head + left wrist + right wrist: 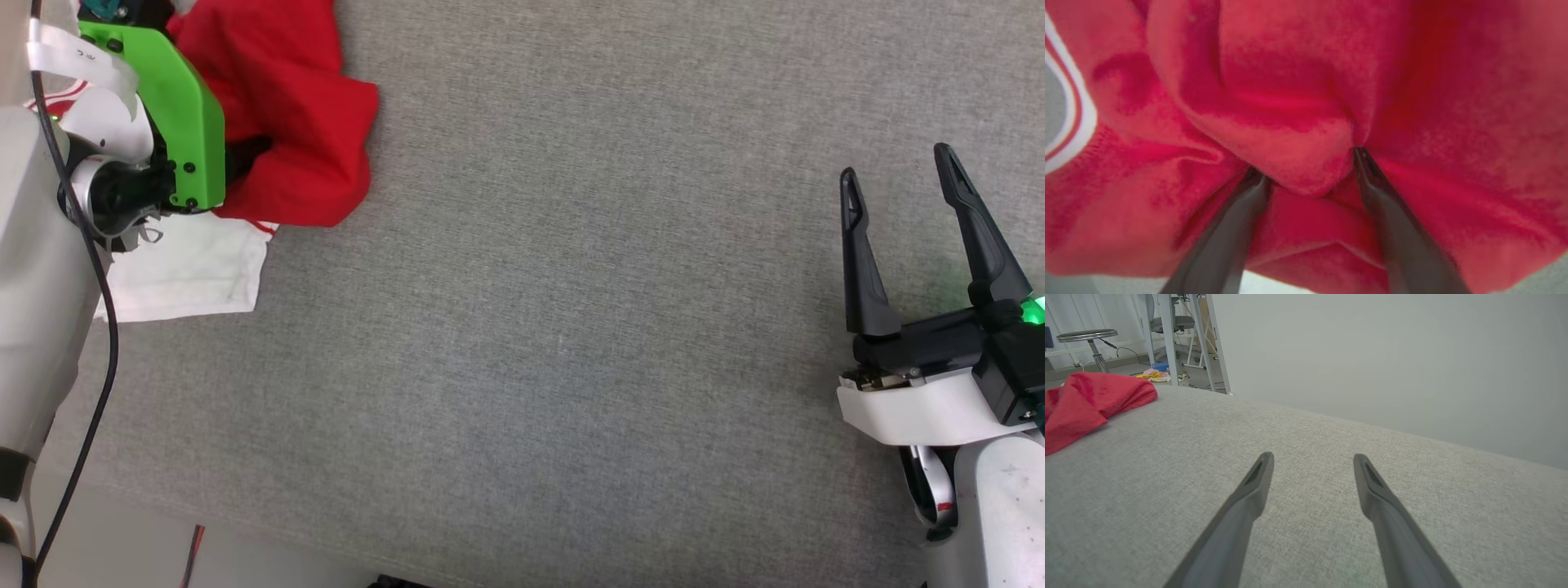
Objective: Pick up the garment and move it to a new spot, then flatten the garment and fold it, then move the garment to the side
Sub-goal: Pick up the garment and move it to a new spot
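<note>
The left tool (1308, 163) is seen released, its two fingers spread wide and pushed into the garment (1290, 81). A red fold bulges between the tips, and no clamping on the cloth is seen. To the left of this tool in the wrist view, striped trim (1079, 110) is seen at the cloth's edge.

In the head view the tool is mostly hidden behind its green wrist housing (184, 114). The garment (294, 122) is found bunched on the counter (571, 327), just ahead of and beside that housing. A white sleeve (188, 269) is spread flat just behind the housing.

The right tool (896, 163) is held released over bare counter, its fingers apart and empty. From the right tool (1312, 457), the garment (1094, 396) is seen well apart, ahead and to the left, near the counter's far edge.
</note>
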Available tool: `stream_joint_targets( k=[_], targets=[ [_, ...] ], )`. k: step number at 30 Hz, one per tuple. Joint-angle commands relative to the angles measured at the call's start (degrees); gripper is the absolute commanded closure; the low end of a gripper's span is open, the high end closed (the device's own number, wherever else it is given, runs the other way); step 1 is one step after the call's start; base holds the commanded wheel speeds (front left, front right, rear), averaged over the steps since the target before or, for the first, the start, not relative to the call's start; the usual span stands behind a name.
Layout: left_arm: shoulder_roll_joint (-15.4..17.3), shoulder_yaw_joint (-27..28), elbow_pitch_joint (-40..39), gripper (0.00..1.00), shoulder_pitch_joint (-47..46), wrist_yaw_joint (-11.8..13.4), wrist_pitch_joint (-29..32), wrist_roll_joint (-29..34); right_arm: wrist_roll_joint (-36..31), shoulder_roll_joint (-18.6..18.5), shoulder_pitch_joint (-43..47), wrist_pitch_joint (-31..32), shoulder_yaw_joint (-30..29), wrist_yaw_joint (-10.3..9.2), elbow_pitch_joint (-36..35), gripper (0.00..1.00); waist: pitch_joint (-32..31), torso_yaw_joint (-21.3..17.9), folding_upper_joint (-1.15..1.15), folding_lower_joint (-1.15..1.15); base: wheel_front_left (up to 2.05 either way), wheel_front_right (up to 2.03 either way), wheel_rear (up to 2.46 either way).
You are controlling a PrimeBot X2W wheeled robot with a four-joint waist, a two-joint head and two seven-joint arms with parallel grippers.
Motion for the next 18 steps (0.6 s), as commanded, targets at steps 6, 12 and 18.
stream_joint_targets(
  k=[6,12,18],
  targets=[
    [-1.66,-6.43,1.08,1.00,3.46,-0.16,-0.67,-2.96,0.02,0.23,-0.74,-0.27,-0.41,-0.04,-0.04,0.00,-1.14,-0.61,-0.01,0.00,0.00,0.00,0.00],
    [2.16,-8.55,-1.77,1.00,1.31,-0.16,-7.79,-3.82,0.62,1.05,0.41,-0.27,0.15,-0.04,0.89,0.00,-5.56,-0.32,-0.01,0.00,0.00,0.00,0.00],
    [6.33,-10.99,-6.93,1.00,-1.37,-0.16,-14.29,-4.05,1.49,2.02,1.97,-0.27,-0.40,-0.04,1.52,0.00,-10.74,-0.61,-0.01,0.00,0.00,0.00,0.00]
  ],
)
